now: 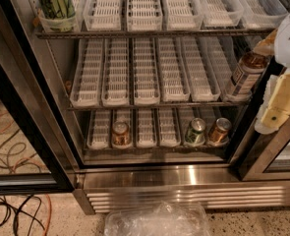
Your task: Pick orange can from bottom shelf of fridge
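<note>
Stainless steel is framing the fridge (193, 178), whose door is standing open onto three racks of white lane trays; the bottom shelf (149, 149) is carrying three cans behind its thin front rail; the orange can (219, 131) is sitting in the rightmost occupied lane, leaning a little, just beside the green can (195, 132) on its left; a second copper-toned can (121, 133) is standing upright well apart in a lane toward the left, so either could be answering the task's words, though the right-hand one is lying nearer the arm; the gripper (280, 102) is hanging at the right edge of the view, outside the cabinet and about level with the middle rack, near a brown-topped container (245, 75) and well above the orange can; it is released, wide open; the work is, in my judgement, sitting in the approach step, with no reach into the shelf yet made; the next move is calling for a descent and a reach inward beneath the middle rack, lining up squarely on the orange can without nudging the green can or catching the front rail
</note>
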